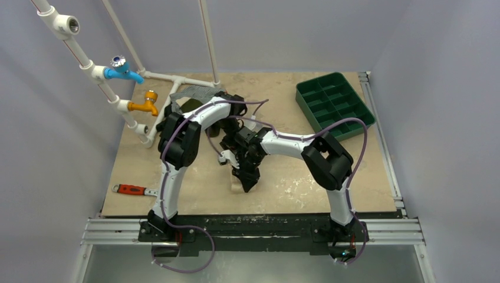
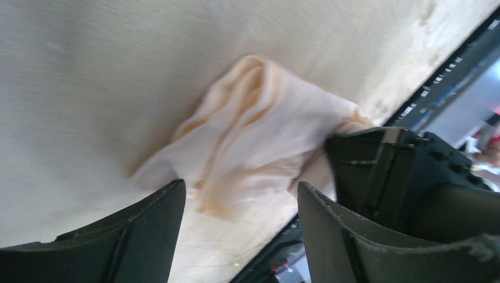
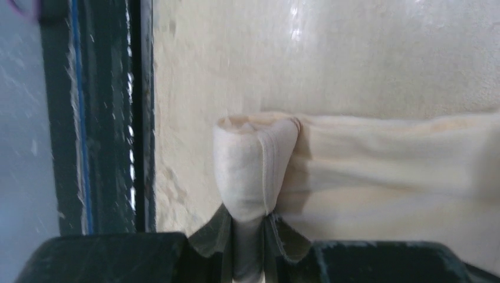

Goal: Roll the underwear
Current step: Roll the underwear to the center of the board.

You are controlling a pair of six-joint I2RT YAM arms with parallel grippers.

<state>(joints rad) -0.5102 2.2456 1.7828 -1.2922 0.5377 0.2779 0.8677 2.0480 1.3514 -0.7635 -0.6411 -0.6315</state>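
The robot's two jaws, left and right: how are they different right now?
The left jaws stand wide open, gripping nothing; the right jaws are shut on the underwear. The left jaws face its loose, crumpled part; the right jaws pinch its rolled end. Both are dark and near that cloth.

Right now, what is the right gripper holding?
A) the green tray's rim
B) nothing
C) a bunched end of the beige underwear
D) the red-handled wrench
C: the right wrist view shows the right gripper shut on a bunched end of the underwear, the rest lying across the table.
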